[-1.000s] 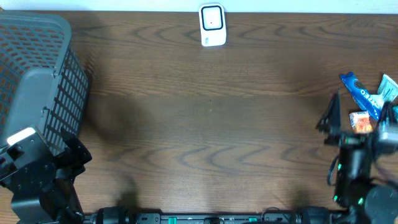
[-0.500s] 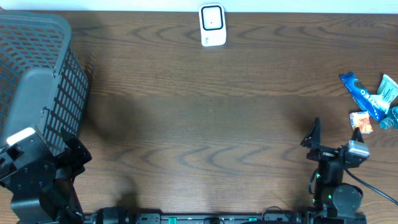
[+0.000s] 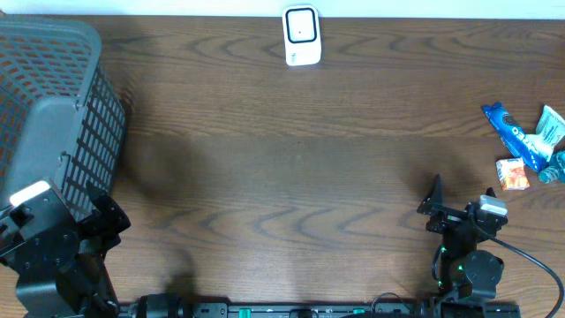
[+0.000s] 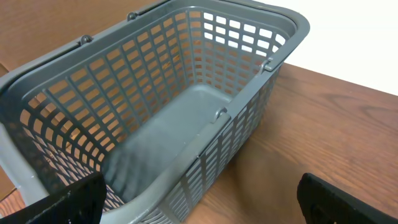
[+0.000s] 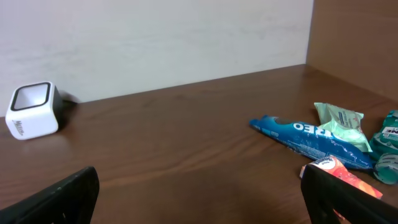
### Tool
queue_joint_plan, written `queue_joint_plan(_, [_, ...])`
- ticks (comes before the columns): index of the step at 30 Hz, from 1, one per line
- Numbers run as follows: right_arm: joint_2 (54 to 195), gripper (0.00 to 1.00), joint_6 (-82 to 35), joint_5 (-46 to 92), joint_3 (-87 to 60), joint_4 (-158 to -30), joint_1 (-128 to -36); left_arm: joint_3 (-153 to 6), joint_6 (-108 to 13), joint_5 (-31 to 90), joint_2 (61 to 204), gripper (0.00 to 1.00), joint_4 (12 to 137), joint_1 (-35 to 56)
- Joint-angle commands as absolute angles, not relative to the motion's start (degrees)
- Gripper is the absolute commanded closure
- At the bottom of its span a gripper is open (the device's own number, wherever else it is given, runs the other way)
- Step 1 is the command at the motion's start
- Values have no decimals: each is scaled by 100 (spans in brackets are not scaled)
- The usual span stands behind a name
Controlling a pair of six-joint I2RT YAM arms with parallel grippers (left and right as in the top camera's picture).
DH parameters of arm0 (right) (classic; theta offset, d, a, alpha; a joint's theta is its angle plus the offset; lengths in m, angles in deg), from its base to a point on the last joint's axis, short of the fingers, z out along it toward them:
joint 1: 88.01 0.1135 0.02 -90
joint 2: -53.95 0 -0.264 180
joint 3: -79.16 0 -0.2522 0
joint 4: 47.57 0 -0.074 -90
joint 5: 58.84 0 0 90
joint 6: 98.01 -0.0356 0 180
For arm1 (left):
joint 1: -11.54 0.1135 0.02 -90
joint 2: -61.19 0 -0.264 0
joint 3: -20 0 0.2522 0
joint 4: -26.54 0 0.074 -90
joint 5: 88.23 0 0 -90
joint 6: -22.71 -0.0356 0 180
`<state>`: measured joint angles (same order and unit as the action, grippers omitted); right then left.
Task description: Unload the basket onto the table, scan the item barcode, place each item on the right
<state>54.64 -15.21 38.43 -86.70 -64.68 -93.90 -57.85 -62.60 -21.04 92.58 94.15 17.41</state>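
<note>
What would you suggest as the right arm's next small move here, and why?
Probably reach the open, empty right gripper toward the snack pile at the table's right edge, for instance the blue Oreo packet. Nothing is held yet, the items lie apart from the gripper, and the white scanner at the far edge waits with nothing in front of it.

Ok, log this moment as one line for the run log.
left gripper: open, empty, over basket | right gripper: open, empty | snacks: untouched at right edge | scanner: far edge, nothing presented
</note>
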Motion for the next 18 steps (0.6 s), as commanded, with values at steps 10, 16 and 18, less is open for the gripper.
queue_joint_plan(10, [5433,1,-1587,3813,-8676,-6495,-9396,-5772,-6232,-2125,9254,2,9428,1763])
queue_joint_plan(16, [5433,1,-1587,3813,-8676,-6495,-9396,-5772,-6247,-2213,9252,2,9419,1763])
queue_joint_plan(18, [5433,1,-1587,3813,-8676,-6495,-9396,-5772,-6208,-2158,9237,2,9423,1691])
